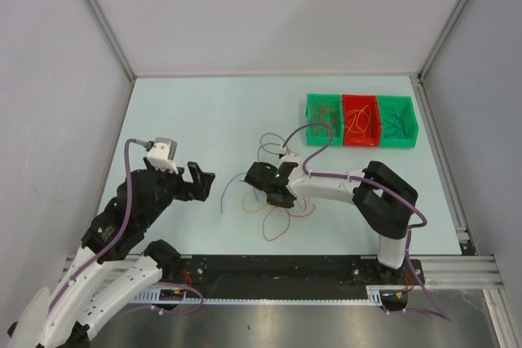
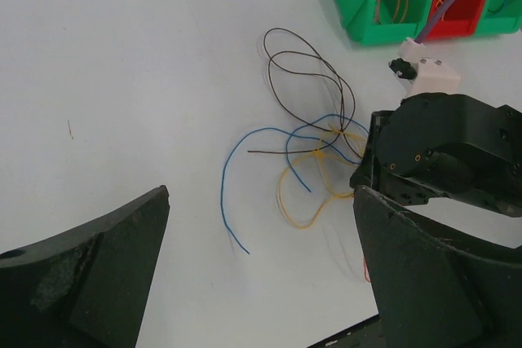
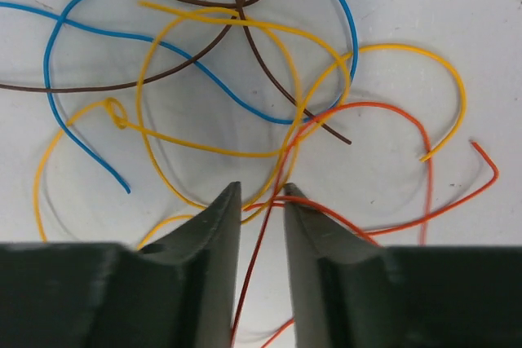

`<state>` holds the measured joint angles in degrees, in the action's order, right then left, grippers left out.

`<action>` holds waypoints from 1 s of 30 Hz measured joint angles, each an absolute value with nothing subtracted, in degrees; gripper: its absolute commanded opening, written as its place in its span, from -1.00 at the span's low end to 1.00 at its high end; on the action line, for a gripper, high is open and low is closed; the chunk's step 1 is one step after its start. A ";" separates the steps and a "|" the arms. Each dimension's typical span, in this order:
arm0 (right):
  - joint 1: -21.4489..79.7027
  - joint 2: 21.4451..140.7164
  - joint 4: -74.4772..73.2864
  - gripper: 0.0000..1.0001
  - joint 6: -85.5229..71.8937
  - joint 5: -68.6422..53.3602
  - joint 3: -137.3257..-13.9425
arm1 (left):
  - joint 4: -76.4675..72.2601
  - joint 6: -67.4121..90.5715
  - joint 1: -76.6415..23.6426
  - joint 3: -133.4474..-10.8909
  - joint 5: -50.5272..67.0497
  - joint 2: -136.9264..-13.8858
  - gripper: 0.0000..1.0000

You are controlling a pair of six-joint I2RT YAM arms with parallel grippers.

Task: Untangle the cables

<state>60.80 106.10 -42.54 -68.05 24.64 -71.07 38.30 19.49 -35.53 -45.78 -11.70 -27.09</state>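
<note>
Grasp step: right pincer (image 3: 261,191) astride red cable (image 3: 254,258), jaws narrow, unclamped. Left pincer (image 2: 261,197) released, beside tangle (image 2: 318,152). Next — pinch, draw cable free — slowly.

2 arms (image 1: 122,218) (image 1: 342,189); 3 bins (image 1: 324,141) (2 grn, 1 red (image 1: 361,143)); cables (image 2: 222,193) 4 colours.
</note>
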 measured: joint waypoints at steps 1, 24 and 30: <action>60.80 106.21 -42.57 -0.60 -67.92 24.58 -71.07 | 38.33 19.49 -35.53 -45.78 -11.73 -27.16 1.00; 60.73 96.84 -51.75 -1.00 -60.82 27.64 -82.26 | 38.33 19.49 -35.53 -45.74 -12.51 -27.33 1.00; 60.55 95.18 -58.02 -0.81 -55.31 30.70 -98.78 | 38.65 19.49 -35.51 -45.76 -13.98 -26.96 1.00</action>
<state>60.55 95.18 -58.02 -55.31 30.70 -98.78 38.65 19.49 -35.51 -45.76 -13.98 -26.96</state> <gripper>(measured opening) 0.011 0.996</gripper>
